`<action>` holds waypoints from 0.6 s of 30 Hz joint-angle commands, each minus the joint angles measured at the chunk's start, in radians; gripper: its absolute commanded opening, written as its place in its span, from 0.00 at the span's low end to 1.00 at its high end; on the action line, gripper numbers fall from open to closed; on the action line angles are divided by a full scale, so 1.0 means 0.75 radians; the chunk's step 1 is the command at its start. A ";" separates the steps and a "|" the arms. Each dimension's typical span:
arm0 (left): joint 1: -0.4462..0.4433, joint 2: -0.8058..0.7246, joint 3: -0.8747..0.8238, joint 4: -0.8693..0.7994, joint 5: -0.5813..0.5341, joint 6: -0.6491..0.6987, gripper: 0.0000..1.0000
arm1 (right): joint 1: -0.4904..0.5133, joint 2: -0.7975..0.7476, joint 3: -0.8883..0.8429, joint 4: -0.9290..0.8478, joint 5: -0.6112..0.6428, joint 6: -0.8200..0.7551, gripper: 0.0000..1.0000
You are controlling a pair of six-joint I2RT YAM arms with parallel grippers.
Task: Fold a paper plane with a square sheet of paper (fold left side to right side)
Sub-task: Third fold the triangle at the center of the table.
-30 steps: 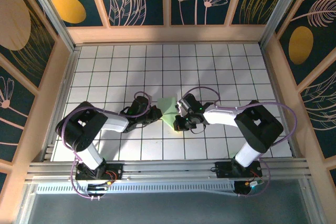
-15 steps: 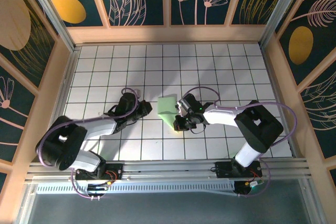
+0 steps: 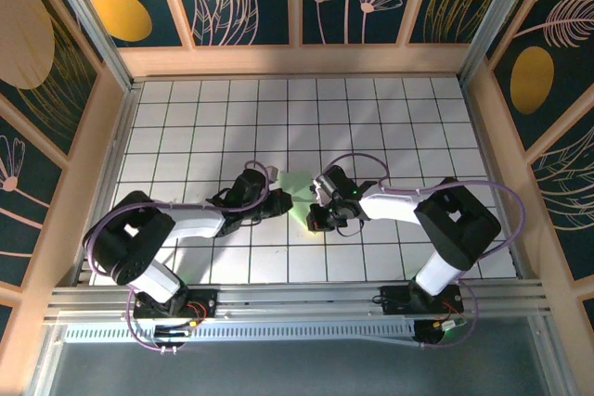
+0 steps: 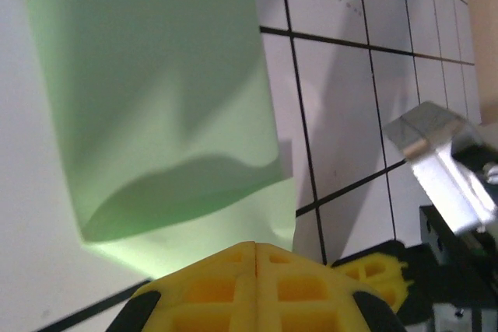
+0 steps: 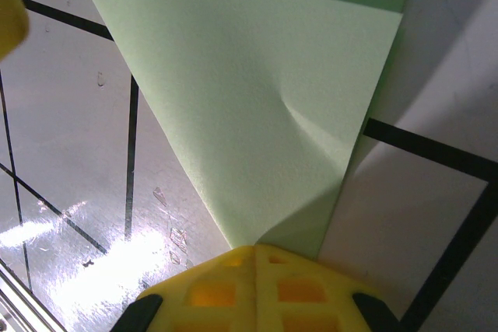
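The square sheet of paper (image 3: 297, 186) is pale green and lies folded between my two grippers at mid-table. In the left wrist view the paper (image 4: 163, 91) has an upper layer that curls up off the lower one. My left gripper (image 3: 280, 199) is shut, and its yellow tips (image 4: 257, 245) sit against the paper's left edge. My right gripper (image 3: 314, 217) is shut too. Its tips (image 5: 255, 248) rest on the near pointed corner of the paper (image 5: 257, 106). A small dent shows in that layer. No paper plane has taken shape.
The white grid-tiled table (image 3: 213, 118) is walled by a wooden frame (image 3: 297, 60). A metal rail (image 3: 297, 299) runs along the near edge by the arm bases. My right gripper's black body (image 4: 459, 270) shows just past the paper in the left wrist view.
The left arm swung out to the left, off the paper, then came back to its left edge. The paper's upper layer stayed in place. The right gripper stayed put.
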 commanded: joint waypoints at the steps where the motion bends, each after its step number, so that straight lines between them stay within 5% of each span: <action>1: -0.005 0.045 0.046 0.045 0.033 0.036 0.00 | 0.005 0.070 -0.048 -0.149 0.176 -0.014 0.00; 18: -0.004 0.172 0.032 -0.020 -0.028 0.027 0.00 | 0.011 0.060 -0.035 -0.151 0.167 -0.009 0.00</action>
